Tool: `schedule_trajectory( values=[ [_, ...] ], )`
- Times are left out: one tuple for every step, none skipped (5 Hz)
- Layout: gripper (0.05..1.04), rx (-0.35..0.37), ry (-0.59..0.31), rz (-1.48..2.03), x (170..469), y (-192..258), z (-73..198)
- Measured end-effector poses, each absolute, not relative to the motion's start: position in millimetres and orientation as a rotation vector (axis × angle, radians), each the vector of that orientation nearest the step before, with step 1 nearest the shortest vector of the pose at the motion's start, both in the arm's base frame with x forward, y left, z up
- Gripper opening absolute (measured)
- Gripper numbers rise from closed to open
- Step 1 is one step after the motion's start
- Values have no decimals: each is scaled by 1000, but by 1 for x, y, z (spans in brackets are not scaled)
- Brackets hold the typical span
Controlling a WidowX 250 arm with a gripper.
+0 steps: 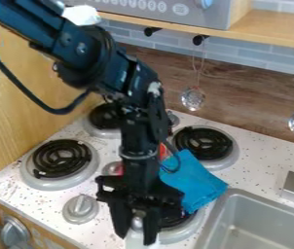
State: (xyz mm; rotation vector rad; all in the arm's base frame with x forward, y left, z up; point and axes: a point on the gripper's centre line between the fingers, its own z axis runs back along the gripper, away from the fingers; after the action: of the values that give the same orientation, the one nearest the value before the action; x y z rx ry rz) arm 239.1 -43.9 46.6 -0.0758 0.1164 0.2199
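Cloth (pixel 193 179) matt; sink (pixel 263 228) smooth, perhaps plastic; side panel (pixel 29 116) wood.

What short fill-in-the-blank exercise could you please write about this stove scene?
The white speckled stovetop has ____ round black coil burners.
Beside the black robot gripper lies a crumpled cloth coloured ____.
The round metal ladle nearest the arm hangs from a black ____.

Missing words: four; blue; hook.

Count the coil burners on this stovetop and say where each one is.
4: the left burner; the upper-left burner, partly behind the arm; the right-hand burner, above the blue cloth; and the lower burner, partly hidden by the pincer.
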Motion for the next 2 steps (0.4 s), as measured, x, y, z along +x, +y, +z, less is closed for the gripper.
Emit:
schedule_trajectory(
  values=[
    [539, -72, 121, 213, 242, -51, 42],
    [539, -62, 129, 201, 243, -58, 37]
  ],
)
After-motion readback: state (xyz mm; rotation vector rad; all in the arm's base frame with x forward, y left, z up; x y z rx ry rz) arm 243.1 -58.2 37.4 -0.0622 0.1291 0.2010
